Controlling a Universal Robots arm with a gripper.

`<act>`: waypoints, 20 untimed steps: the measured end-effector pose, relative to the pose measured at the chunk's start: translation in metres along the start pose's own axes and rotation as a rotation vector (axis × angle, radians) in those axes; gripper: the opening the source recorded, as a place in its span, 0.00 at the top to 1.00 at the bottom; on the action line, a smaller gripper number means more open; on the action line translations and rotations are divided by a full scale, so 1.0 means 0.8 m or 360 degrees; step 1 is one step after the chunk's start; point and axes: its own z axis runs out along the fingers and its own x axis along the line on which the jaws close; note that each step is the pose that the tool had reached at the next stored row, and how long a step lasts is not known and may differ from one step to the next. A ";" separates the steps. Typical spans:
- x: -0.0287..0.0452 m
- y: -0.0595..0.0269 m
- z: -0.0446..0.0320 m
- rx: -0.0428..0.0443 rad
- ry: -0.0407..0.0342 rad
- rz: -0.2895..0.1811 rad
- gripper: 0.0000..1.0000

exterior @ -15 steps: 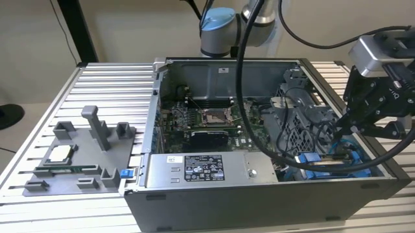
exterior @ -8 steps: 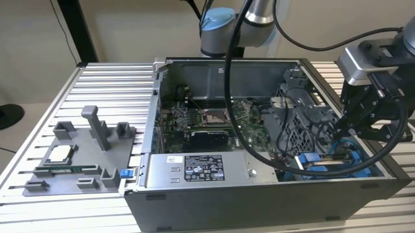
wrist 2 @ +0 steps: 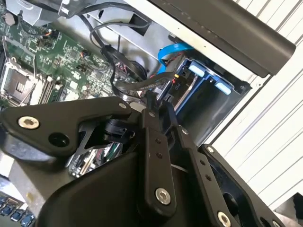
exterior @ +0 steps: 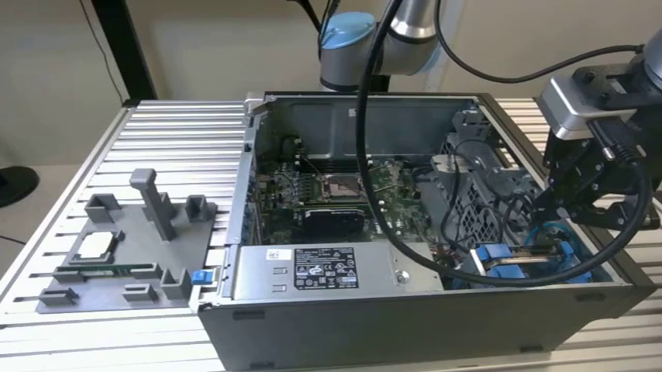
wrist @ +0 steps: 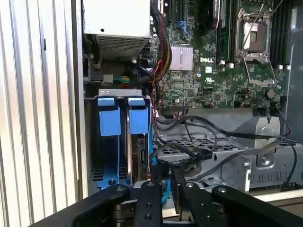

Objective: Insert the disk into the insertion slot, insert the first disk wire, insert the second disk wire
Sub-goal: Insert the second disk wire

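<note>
This looks like a robotics lab or test workshop. An opened computer case (exterior: 414, 232) with its circuit board (exterior: 331, 190) bare lies on a ribbed aluminium surface (exterior: 176, 139). At nine o'clock from the case sits a grey parts holder (exterior: 129, 256). A robot arm (exterior: 404, 23) rises at twelve o'clock, before plain beige walls (exterior: 207, 46).

Black cables (wrist: 203, 156) crossing beside the disk (wrist: 138, 142) (seated in its bay), drive cage (wrist: 227, 161) alongside
</note>
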 end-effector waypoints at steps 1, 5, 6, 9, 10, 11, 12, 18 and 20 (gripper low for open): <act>0.0002 0.001 0.0008 0.0003 0.0000 0.0000 0.00; 0.0013 0.006 0.0043 0.0021 -0.0001 -0.0005 0.00; 0.0015 0.008 0.0047 0.0027 -0.0001 -0.0006 0.00; 0.0019 0.011 0.0063 0.0051 -0.0002 -0.0012 1.00; 0.0022 0.011 0.0073 0.0059 -0.0002 -0.0014 1.00; 0.0027 0.011 0.0094 0.0062 -0.0002 -0.0015 1.00; 0.0035 0.011 0.0116 0.0062 -0.0002 -0.0015 1.00; 0.0172 0.011 0.0137 0.0045 0.0013 -0.0011 1.00; 0.0193 0.011 0.0142 0.0028 0.0018 -0.0008 1.00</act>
